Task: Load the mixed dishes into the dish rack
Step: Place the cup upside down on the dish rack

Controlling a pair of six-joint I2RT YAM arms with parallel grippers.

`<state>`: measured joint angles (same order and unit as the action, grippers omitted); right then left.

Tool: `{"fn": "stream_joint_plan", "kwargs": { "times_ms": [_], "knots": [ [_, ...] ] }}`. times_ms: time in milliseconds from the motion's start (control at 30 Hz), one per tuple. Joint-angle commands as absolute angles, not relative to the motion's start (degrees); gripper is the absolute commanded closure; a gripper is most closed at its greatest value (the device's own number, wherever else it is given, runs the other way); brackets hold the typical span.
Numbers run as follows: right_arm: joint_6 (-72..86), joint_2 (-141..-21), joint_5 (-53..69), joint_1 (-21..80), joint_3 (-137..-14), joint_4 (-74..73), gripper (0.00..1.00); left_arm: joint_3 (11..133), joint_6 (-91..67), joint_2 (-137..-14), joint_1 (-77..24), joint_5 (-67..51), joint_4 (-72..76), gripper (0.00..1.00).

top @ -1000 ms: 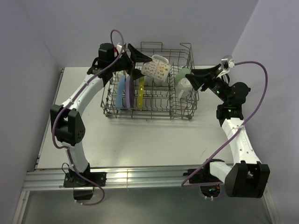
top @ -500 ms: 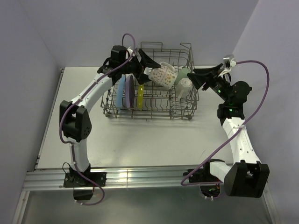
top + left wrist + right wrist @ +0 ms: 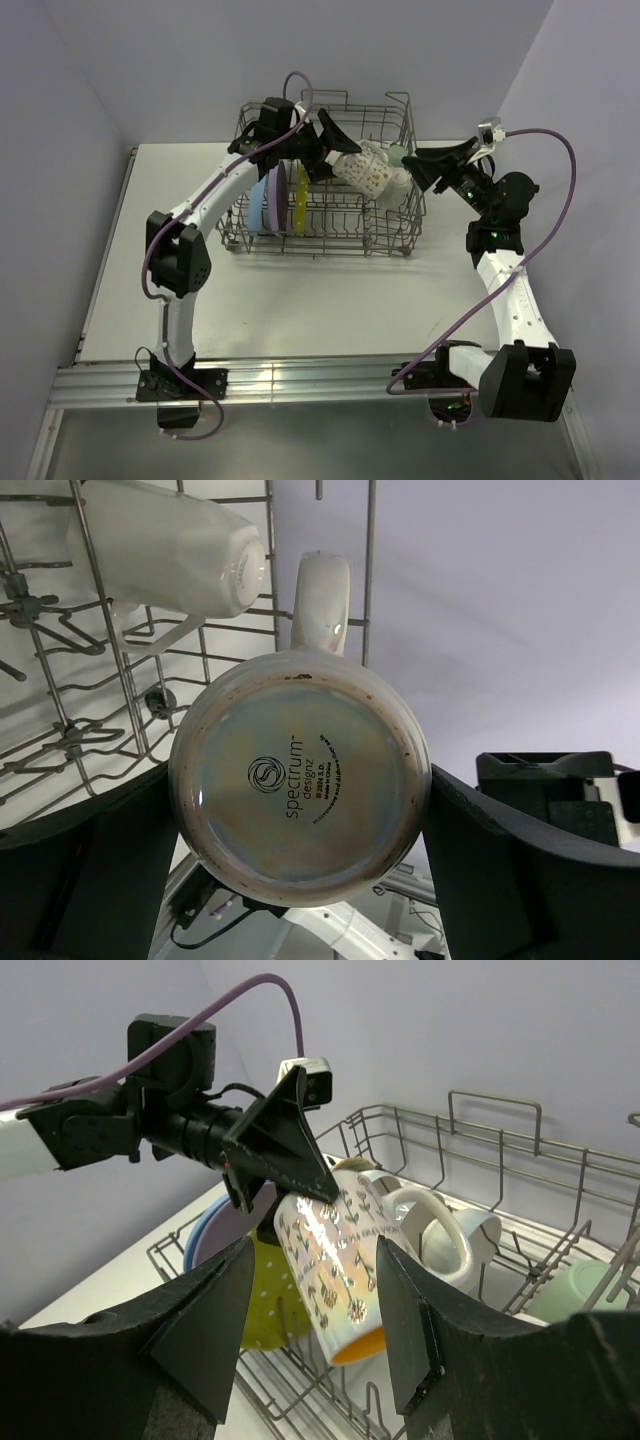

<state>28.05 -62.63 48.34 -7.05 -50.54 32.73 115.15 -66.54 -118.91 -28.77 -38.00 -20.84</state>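
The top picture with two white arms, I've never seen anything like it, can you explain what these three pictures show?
Those are two robot arms bolted to a table. The top picture looks down from above and behind them; the other two come from a small camera on each wrist. On the table stands a wire dish rack holding upright blue, lavender and yellow-green plates and a white mug. The left gripper grips a flower-patterned mug, tilted over the rack. The right gripper is open and empty, beside the rack's right end.
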Motion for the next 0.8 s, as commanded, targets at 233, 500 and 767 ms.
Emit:
{"fn": "stream_joint_plan", "kwargs": {
  "times_ms": [233, 500, 767],
  "knots": [
    [28.21, -63.63, 47.55, -7.82, -53.17, 33.31, 0.41, 122.25, -61.44, -119.18, -31.29, -36.92, -21.44, 1.0],
    [28.39, -63.72, 47.46, -8.09, -53.17, 33.22, 0.41, 124.19, -58.19, -120.76, -33.22, -34.28, -25.31, 1.0],
    [28.48, -63.54, 47.55, -8.09, -53.0, 33.22, 0.41, 128.23, -54.94, -122.78, -34.54, -30.33, -29.88, 1.0]
  ]
}}
